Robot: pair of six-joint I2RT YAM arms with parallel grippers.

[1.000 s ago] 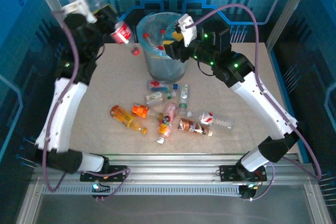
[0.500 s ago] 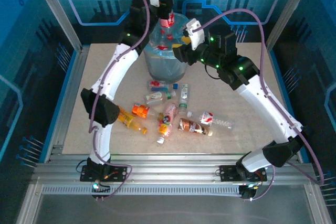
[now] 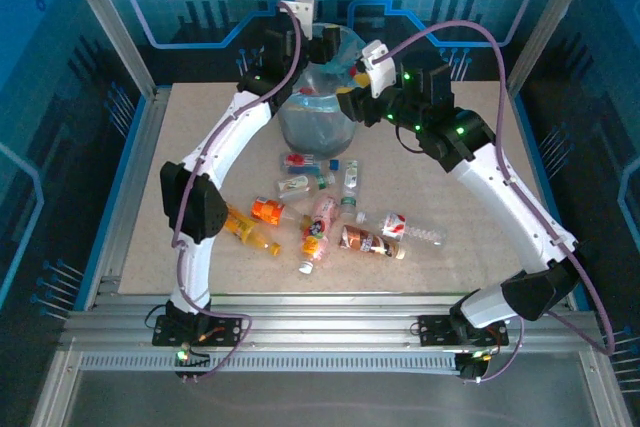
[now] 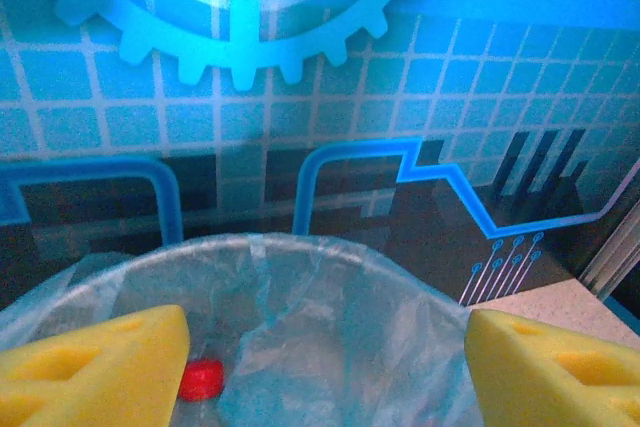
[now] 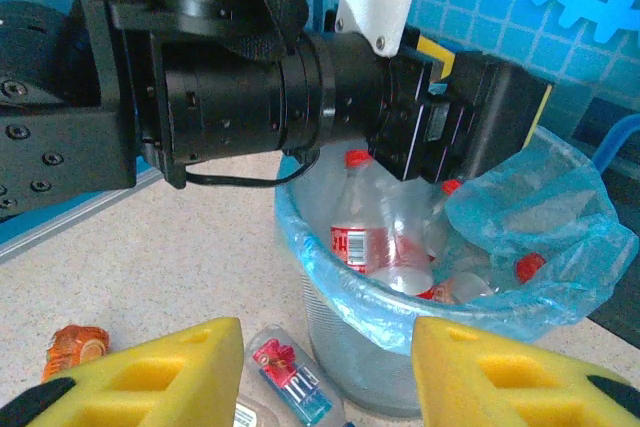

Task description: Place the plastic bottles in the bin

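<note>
Backdrop: blue wall panel (image 4: 230,7) printed with a gear and circuit traces, behind a speckled beige table (image 3: 200,167).
Bin: I see the bin (image 3: 315,127) at the table's far edge, about mid-width, with a crinkly blue liner folded over its rim.
Top view: both arms reach to the bin, the left one over its far side and the right one at its right rim. It also gives me the loose plastic bottles (image 3: 322,217), lying mid-table toward the near edge, well apart from both grippers.
Left wrist view: looks across the liner to the far rim. A red cap (image 4: 200,379) lies inside, just beside the left-hand pad.
Right wrist view: looks into the bin from the side. A clear bottle (image 5: 372,242) with a red label leans among other bottles and red caps. The left arm's black wrist (image 5: 250,87) hangs right over the opening.
Left gripper (image 4: 325,367): yellow foam pads (image 4: 95,367) wide apart, nothing between them, bin mouth directly below.
Right gripper (image 5: 325,377): pads (image 5: 520,377) partway apart, nothing gripped.
Through the right gap: the bin wall, and a pink-labelled bottle (image 5: 285,372) on the table at the bin's foot.
Left of it: an orange bottle (image 5: 78,345), also on the table.
</note>
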